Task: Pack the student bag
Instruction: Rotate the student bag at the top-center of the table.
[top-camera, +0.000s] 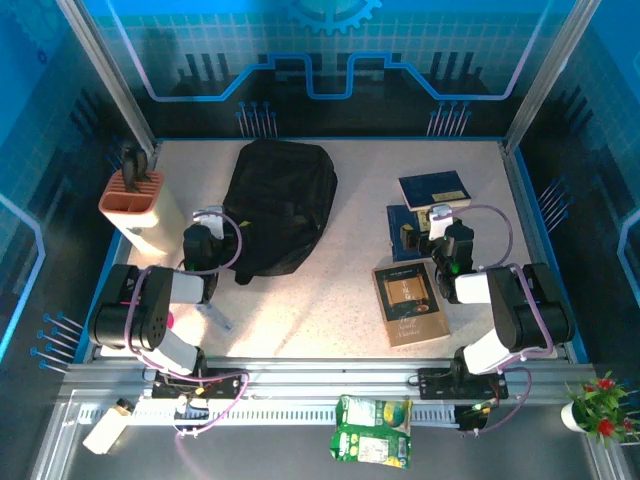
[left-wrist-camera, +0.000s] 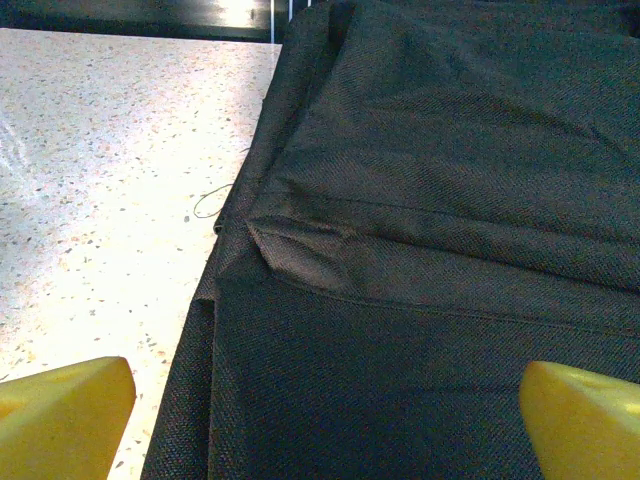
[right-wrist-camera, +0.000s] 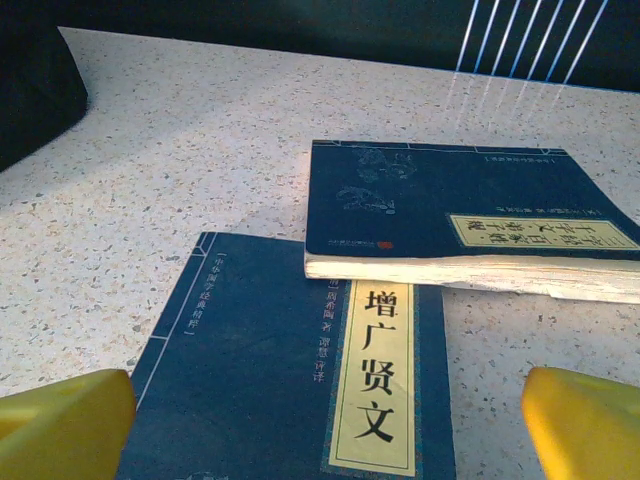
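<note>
- I think the packing has not started. The student bag (top-camera: 280, 205) lies flat at the upper middle of the top view, and it looks shut (I can't see its zip).
- Three books lie out on the table (top-camera: 350, 270) at the right, and one is the brown book (top-camera: 410, 300).
- My left pincer (left-wrist-camera: 320, 410) is wide open over the bag's cloth and holds nothing.
- My right pincer (right-wrist-camera: 320, 410) is wide open too, and empty. It is above the flat blue book (right-wrist-camera: 250, 380). The thick blue book (right-wrist-camera: 440, 200) rests on that book's far edge.
</note>
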